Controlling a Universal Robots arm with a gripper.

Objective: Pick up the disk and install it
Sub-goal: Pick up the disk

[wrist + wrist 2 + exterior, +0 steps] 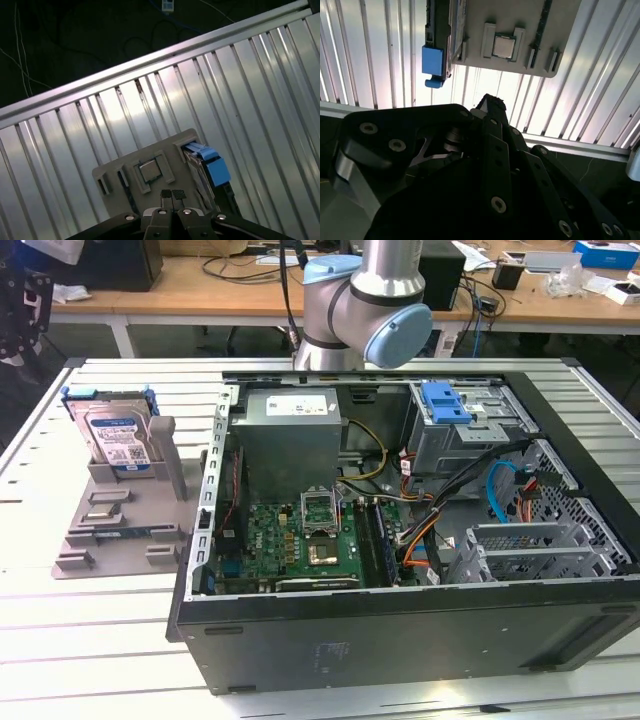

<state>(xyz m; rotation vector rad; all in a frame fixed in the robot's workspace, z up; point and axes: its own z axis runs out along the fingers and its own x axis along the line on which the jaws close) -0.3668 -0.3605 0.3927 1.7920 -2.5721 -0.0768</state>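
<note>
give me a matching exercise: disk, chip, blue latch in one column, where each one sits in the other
1 disk
2 chip
3 blue latch

a inside the computer case
b lying flat in a recess of the grey holder
c standing on edge in the grey holder

Pairs: 1-c, 2-b, 3-a

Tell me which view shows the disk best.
The exterior view: the disk stands upright in the grey holder, label facing the camera. Both wrist views catch it edge-on, mostly its blue rail.
</note>
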